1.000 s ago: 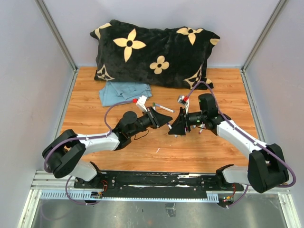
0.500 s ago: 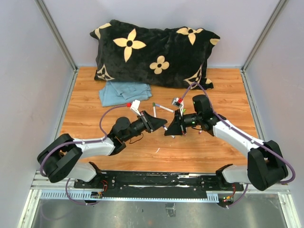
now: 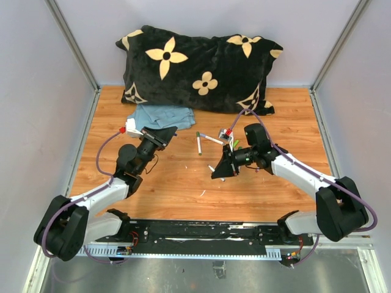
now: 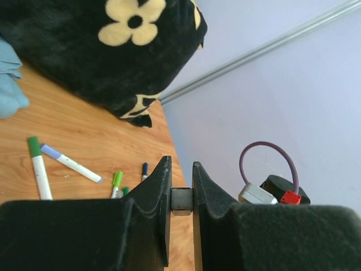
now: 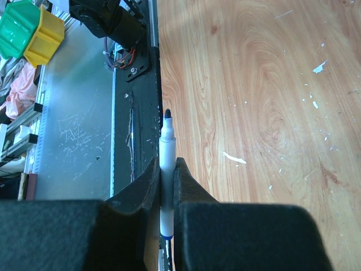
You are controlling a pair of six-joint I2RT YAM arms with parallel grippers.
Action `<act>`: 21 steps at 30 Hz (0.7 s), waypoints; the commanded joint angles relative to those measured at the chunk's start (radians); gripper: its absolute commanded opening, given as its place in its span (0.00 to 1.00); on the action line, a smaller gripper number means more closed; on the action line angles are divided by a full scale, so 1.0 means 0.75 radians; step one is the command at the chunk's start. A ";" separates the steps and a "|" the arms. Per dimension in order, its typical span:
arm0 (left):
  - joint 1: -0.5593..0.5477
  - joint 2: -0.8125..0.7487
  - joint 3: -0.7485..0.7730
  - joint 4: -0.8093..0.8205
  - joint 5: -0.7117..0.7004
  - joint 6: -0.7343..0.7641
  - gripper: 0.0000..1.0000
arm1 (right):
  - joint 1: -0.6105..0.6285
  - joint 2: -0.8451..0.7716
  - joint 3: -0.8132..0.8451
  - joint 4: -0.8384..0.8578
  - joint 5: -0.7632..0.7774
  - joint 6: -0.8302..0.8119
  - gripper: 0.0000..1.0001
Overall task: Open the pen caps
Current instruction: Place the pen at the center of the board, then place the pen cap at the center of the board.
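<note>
Table (image 3: 183, 183): wood, walled on 3 sides, with a black flowered pillow (image 3: 195, 67) at the far edge and a blue cloth (image 3: 160, 116) just in front of it.
Right claw (image 5: 167, 165): pressed onto a pen (image 5: 167, 148); its dark tip is bare and sticks out past the fingers, so this end is uncapped.
Left claw (image 4: 181, 169): well apart from the right one, near the cloth, pinching a small dark cap (image 4: 181, 201) that most likely came off that pen.
Done: 1 cap off, as far as I can judge.
Left: more pens lie between the arms. A green cap (image 4: 34, 145) and a lilac cap (image 4: 51, 151) sit on their barrels. A second green cap (image 4: 117, 179) and a dark blue cap (image 4: 145, 167) look fitted too.
Next: the held pen and dark cap probably need setting down before another pen is taken.
</note>
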 commanded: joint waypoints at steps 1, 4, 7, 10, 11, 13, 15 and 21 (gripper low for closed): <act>0.065 -0.073 -0.031 -0.117 0.076 0.021 0.00 | 0.035 -0.004 0.008 -0.031 -0.019 -0.048 0.01; 0.087 -0.110 -0.066 -0.230 0.119 0.054 0.00 | 0.034 -0.003 0.017 -0.066 -0.011 -0.105 0.01; 0.104 -0.115 -0.068 -0.397 0.197 0.131 0.00 | 0.040 0.011 0.024 -0.059 0.007 -0.105 0.01; 0.112 -0.093 -0.014 -0.692 0.175 0.200 0.00 | 0.101 0.050 0.051 -0.064 0.114 -0.087 0.02; 0.114 -0.081 0.007 -0.788 0.144 0.215 0.00 | 0.138 0.069 0.072 -0.081 0.175 -0.092 0.02; 0.115 -0.054 0.043 -0.971 0.026 0.222 0.00 | 0.219 0.123 0.143 -0.148 0.321 -0.106 0.04; 0.115 -0.031 0.061 -1.093 -0.081 0.208 0.00 | 0.287 0.212 0.243 -0.234 0.428 -0.104 0.04; 0.143 0.040 0.074 -1.265 -0.300 0.175 0.00 | 0.466 0.529 0.500 -0.243 0.675 0.083 0.04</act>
